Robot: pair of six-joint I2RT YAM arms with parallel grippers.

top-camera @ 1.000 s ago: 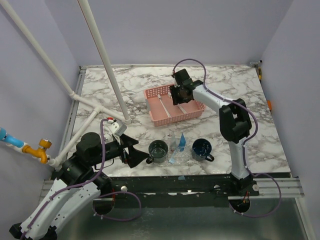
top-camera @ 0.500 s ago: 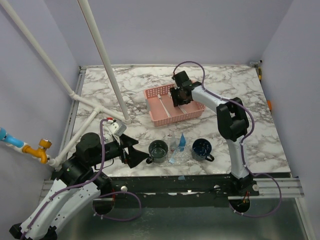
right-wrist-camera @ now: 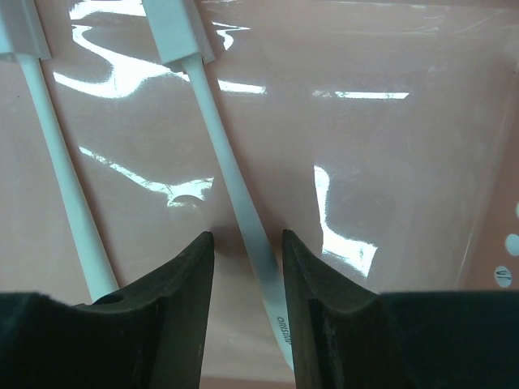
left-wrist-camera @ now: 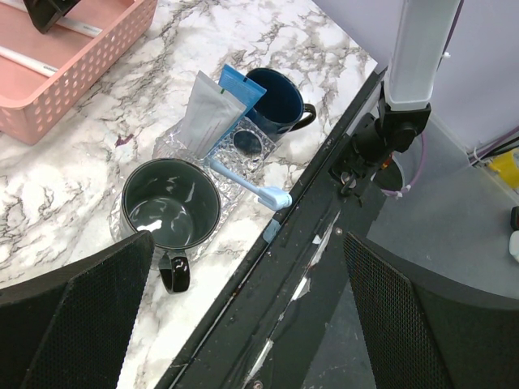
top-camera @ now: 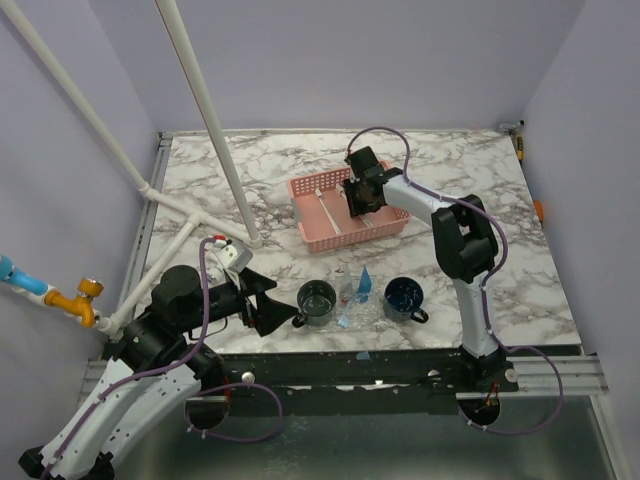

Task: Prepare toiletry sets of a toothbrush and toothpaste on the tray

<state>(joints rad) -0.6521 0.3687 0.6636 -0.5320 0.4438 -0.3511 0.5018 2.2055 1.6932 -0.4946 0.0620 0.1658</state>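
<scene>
The clear tray (top-camera: 352, 303) sits near the front edge between two mugs. It holds a blue toothbrush (left-wrist-camera: 247, 183), a white toothpaste sachet (left-wrist-camera: 209, 115) and a blue one (left-wrist-camera: 241, 82). My right gripper (top-camera: 362, 197) is down inside the pink basket (top-camera: 330, 222). Its jaws are narrowly open (right-wrist-camera: 247, 243) and straddle the handle of a white toothbrush (right-wrist-camera: 225, 174) lying on the basket floor. A second white toothbrush (right-wrist-camera: 58, 174) lies to its left. My left gripper (top-camera: 272, 306) is wide open and empty, hovering over the table's front edge left of the mugs.
A dark green mug (top-camera: 317, 301) stands left of the tray and a dark blue mug (top-camera: 404, 296) right of it. White pipes (top-camera: 215, 130) slant across the left side. The black table rail (left-wrist-camera: 308, 243) runs along the front edge.
My right gripper has sunk a little deeper into the pink basket, over the white toothbrush. The left arm has not moved.
</scene>
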